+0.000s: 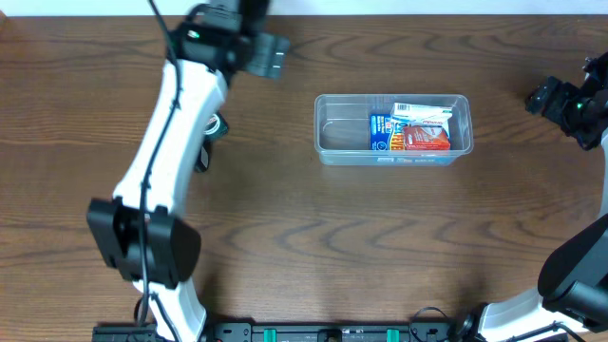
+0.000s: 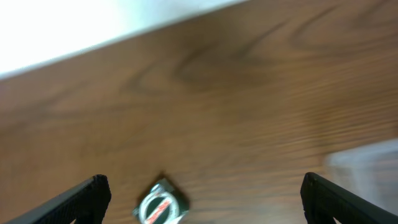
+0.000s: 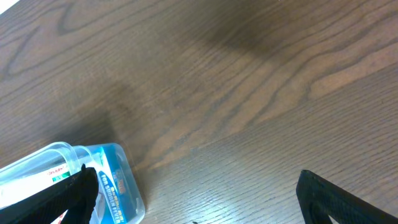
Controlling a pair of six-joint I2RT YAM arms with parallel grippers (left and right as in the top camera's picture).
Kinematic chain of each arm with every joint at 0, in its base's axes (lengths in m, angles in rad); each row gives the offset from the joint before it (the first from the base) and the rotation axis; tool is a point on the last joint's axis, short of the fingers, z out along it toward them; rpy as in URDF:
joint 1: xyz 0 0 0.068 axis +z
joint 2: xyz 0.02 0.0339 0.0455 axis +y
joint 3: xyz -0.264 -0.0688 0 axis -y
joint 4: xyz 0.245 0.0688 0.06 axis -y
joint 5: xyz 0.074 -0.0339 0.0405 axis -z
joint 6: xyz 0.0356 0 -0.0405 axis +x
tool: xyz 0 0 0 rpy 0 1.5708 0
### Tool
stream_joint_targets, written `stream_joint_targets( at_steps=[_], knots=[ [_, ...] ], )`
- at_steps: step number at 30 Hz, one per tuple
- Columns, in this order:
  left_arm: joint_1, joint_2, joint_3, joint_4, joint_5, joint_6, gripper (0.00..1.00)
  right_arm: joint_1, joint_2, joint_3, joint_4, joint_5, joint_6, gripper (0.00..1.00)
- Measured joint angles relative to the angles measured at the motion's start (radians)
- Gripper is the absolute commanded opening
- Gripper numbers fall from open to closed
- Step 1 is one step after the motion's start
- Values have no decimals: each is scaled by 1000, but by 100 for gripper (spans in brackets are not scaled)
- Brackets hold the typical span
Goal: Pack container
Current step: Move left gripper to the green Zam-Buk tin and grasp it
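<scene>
Clear, shallow rectangular plastic container (image 1: 334, 133) sits on the brown wood-grain table (image 1: 285, 237), right of centre, apart from both arms. 3 items are packed at its right end: a blue packet (image 1: 381, 133), a red-orange packet (image 1: 427, 140) and a white-green box (image 1: 420, 113). Left gripper (image 2: 205, 183): jaws spread wide, gripping nothing, over the table. A small green-and-white item with a red stripe (image 2: 161, 204) lies below between them, too blurred to ID. Right gripper (image 3: 196, 180): jaws spread wide, gripping nothing, container corner beside 1 finger.
</scene>
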Motion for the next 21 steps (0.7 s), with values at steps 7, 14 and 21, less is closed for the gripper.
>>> stream_joint_targets(
  at_steps=[7,14,21],
  knots=[
    [137,113,-1,-89,31,-126,100,0,0,0,0,0,0,99],
    [151,178,-2,-141,38,-349,98,0,0,0,0,0,0,99],
    [152,227,-42,-162,50,-526,98,0,0,0,0,0,0,99]
  ],
)
